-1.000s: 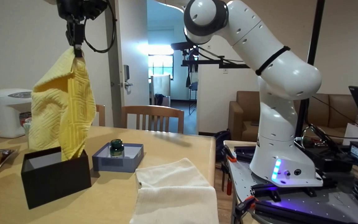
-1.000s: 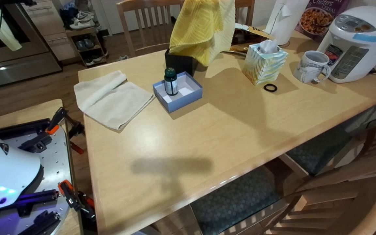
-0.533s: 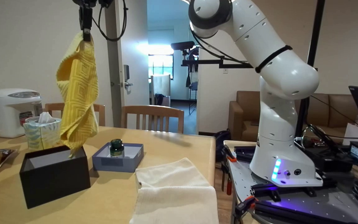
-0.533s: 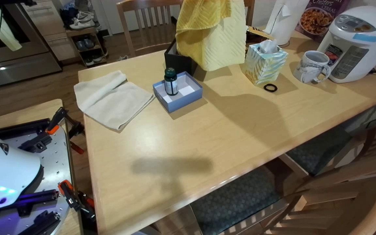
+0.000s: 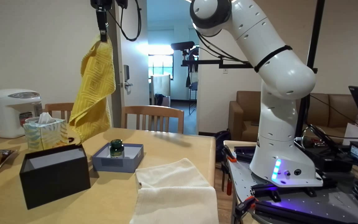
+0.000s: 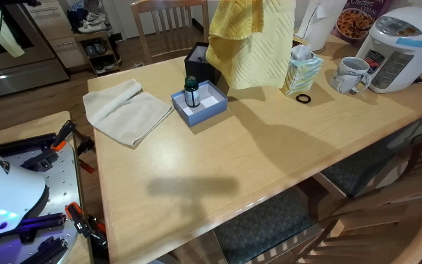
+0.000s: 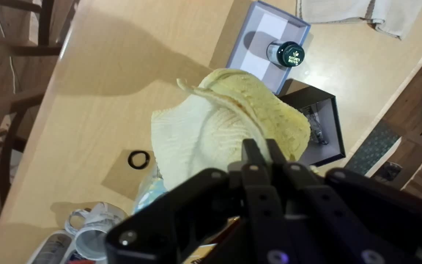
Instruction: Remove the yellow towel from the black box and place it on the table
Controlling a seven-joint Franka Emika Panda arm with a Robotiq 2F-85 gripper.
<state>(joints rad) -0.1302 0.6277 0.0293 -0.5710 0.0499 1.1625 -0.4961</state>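
Observation:
My gripper [image 5: 103, 38] is shut on the top of the yellow towel [image 5: 95, 87] and holds it up in the air. In the wrist view the gripper [image 7: 261, 146] pinches a fold of the towel [image 7: 185, 135] between its fingertips. In an exterior view the towel [image 6: 255, 55] hangs beside the black box [image 6: 200, 71], its lower edge above the table [image 6: 196, 157]; the gripper is out of that view. The open black box [image 5: 54, 183] stands on the table. In the wrist view a small crinkled clear item [image 7: 316, 126] lies inside the box.
A blue box lid [image 6: 207, 113] holding a green bottle [image 6: 192, 93] stands beside the black box. A beige cloth [image 6: 126, 113] lies near the table's edge. A tissue box [image 6: 300, 75], black ring [image 6: 303, 98], mug [image 6: 350, 75] and water boiler [image 6: 401, 47] stand farther along.
The gripper has risen and carried the towel away from the box, rightward in an exterior view. The towel's lower end has come out of the black box. The box stands nearly still.

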